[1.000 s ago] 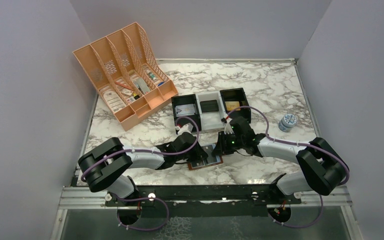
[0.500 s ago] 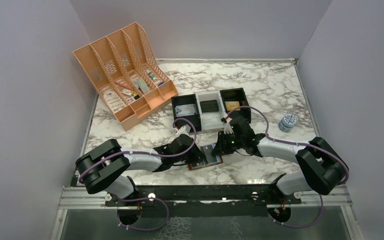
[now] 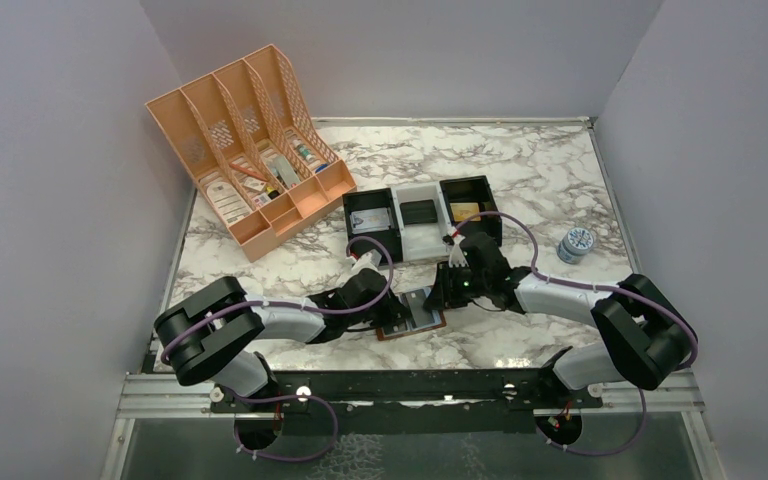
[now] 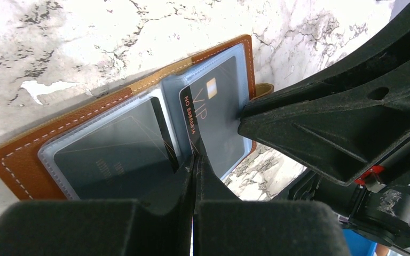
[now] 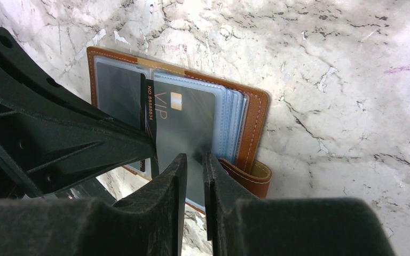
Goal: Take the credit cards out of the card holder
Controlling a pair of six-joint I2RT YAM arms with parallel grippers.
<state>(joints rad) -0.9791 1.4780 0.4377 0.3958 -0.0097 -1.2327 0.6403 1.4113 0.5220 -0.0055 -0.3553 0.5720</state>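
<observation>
We find the card holder (image 4: 16,160) lying spread open and flat on the counter (image 5: 352,80), directly between the two tools. Its clear inner sleeves face up. One dark credit card (image 4: 213,114), marked VIP, sits partly out of the sleeve on the right tool's side and lies straight beside the centre fold. A second dark card (image 4: 117,160) is fully seated in the sleeve on the left tool's side.

The left tool (image 4: 195,160) is closed, and the near corner of the VIP card is pinched between its fingertips. The right tool (image 5: 195,157) comes down on the stacked sleeves just beside the snap tab (image 5: 256,176), with a narrow gap between its fingers. We cannot tell whether it grips the sleeve edge or only presses on it. The two tools stand close together over the holder, tip facing tip.

Beyond both tools is a row of three black and white trays (image 3: 422,222). A peach file organizer (image 3: 250,150) stands further out, beyond the left tool. A small round tin (image 3: 576,243) sits well apart, outward of the right tool.
</observation>
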